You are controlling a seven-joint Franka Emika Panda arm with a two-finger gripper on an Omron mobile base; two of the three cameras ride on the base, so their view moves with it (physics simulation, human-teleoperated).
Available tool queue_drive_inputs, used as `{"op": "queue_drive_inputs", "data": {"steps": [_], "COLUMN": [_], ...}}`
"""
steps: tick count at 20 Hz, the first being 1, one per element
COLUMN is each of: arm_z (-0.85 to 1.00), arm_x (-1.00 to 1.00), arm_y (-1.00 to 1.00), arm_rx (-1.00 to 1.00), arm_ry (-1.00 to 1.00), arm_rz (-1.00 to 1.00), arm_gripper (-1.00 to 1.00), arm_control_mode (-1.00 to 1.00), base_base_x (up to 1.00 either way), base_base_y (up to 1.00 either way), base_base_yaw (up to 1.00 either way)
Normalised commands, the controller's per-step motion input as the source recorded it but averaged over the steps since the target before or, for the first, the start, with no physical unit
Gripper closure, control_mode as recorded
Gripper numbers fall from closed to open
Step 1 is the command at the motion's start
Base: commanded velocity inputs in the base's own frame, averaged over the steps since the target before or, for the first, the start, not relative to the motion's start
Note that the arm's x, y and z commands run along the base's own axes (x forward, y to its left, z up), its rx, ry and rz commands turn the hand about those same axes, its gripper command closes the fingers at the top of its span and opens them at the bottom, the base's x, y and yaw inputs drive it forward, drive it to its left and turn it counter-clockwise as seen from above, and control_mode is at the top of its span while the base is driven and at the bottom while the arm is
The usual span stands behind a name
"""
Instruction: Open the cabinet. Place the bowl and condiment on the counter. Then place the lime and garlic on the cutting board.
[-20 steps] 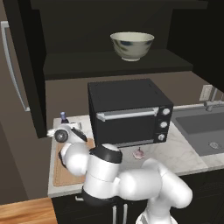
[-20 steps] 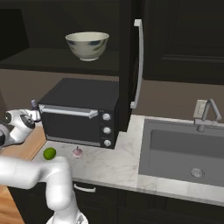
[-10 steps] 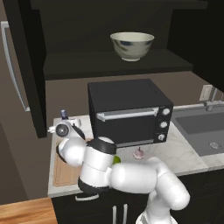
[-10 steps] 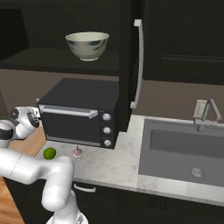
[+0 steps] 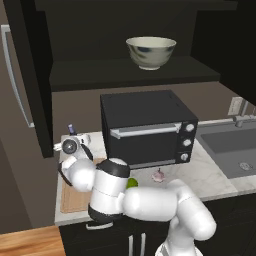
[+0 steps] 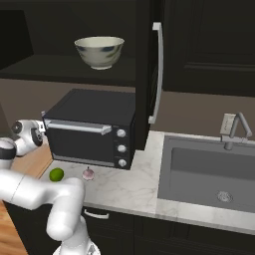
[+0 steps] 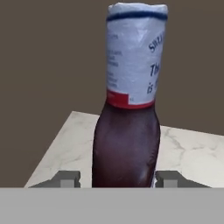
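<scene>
Bottle (image 7: 127, 109) first: it stands upright on the counter (image 7: 188, 151) near the back left corner, close to the wall, and I read it as the condiment now set down where the task wants it. I judge it light, rigid and smooth, with a dark rounded body and a paper label wrapped round its narrow upper part. It looks tall for its footprint, so a sideways nudge would probably tip it. If I had to take it again I would grip the wide lower body, low down, not the labelled neck.

My gripper (image 7: 118, 178) sits right at the bottle's base, one fingertip (image 7: 65, 178) on each side of the dark body. A thin gap seems to show at each side, so I judge the jaws parted and not pinching, though the margin is small. I would back straight off along the hand's own line to avoid clipping it.

From the left base camera the bottle (image 5: 71, 129) is just behind my wrist, beyond the far edge of the cutting board (image 5: 75, 197). The lime (image 6: 56, 174) and garlic (image 6: 88, 174) lie on the counter before the toaster oven (image 6: 89, 132), near the front edge. The bowl (image 6: 99, 52) is on the shelf of the open cabinet (image 6: 149, 74).
</scene>
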Motion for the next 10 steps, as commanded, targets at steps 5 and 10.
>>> {"op": "queue_drive_inputs", "data": {"steps": [5,10], "arm_z": [0.07,0.24], "arm_x": [-0.04,-0.24], "arm_y": [0.08,0.04], "arm_rx": [0.0,0.0], "arm_ry": [0.0,0.0], "arm_rz": [0.0,0.0], "arm_gripper": [-1.0,-1.0], "arm_control_mode": [-1.0,-1.0], "base_base_x": [0.0,0.0], "base_base_y": [0.0,0.0], "base_base_yaw": [0.0,0.0]}}
